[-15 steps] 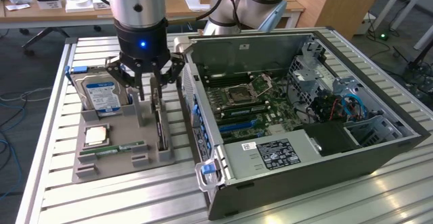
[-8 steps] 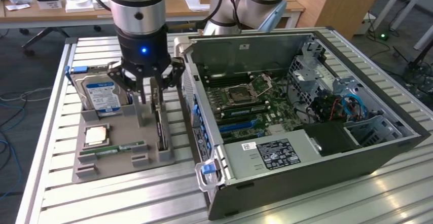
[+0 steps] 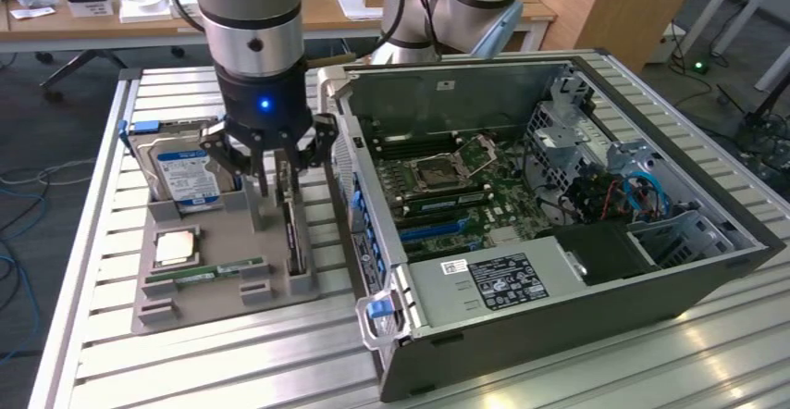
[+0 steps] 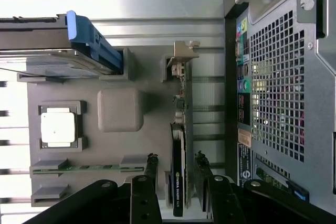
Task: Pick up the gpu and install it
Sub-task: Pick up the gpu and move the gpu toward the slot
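The gpu (image 3: 295, 242) is a thin dark card standing on edge in a slot of the grey holder tray (image 3: 222, 300), beside the open computer case (image 3: 543, 196). In the wrist view the gpu (image 4: 178, 161) runs lengthwise, with its pale metal bracket (image 4: 181, 52) at the far end. My gripper (image 3: 277, 215) hangs low over the tray and is open. It straddles the card (image 4: 177, 163), with one finger (image 4: 151, 167) on each side and a small gap to each face. Nothing is held.
The tray (image 4: 147, 77) also carries a hard drive (image 3: 185, 170) in a blue carrier, a CPU (image 3: 177, 245) and a green memory stick (image 3: 207, 271). The case lies open with its motherboard (image 3: 457, 187) exposed; its perforated rear panel (image 4: 278, 77) stands close beside the card. All rests on a slatted metal table (image 3: 185, 363).
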You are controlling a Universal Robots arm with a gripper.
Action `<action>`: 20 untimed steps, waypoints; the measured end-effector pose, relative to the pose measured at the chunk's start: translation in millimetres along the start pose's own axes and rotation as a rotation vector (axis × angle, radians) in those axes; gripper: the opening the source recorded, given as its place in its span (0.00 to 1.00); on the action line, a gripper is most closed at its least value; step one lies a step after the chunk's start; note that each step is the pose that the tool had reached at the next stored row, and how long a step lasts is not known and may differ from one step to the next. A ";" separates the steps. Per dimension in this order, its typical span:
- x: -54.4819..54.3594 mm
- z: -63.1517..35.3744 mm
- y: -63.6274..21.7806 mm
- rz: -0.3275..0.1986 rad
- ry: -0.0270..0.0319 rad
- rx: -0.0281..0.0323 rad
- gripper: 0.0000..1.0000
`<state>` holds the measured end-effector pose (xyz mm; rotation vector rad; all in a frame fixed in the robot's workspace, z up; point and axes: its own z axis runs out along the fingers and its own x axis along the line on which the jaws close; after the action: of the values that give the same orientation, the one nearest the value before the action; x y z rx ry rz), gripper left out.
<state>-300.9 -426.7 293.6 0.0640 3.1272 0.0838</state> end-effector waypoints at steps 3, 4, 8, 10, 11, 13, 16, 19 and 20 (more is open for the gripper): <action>0.0 2.5 -0.1 0.000 -0.0003 0.0001 0.42; 0.0 3.4 -0.1 0.000 -0.0004 0.0000 0.42; 0.0 5.5 -0.1 -0.001 -0.0008 0.0001 0.42; 0.0 5.4 -0.1 -0.001 -0.0007 0.0002 0.42; 0.0 5.5 -0.1 -0.001 -0.0008 0.0001 0.42; 0.0 6.9 -0.2 -0.001 -0.0013 -0.0003 0.42; 0.0 11.0 -0.4 -0.001 -0.0010 0.0000 0.42; 0.1 16.4 -0.7 -0.001 -0.0011 -0.0001 0.42; 0.1 18.1 -0.8 -0.001 -0.0010 0.0000 0.42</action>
<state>-300.8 -426.6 275.4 0.0628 3.1262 0.0838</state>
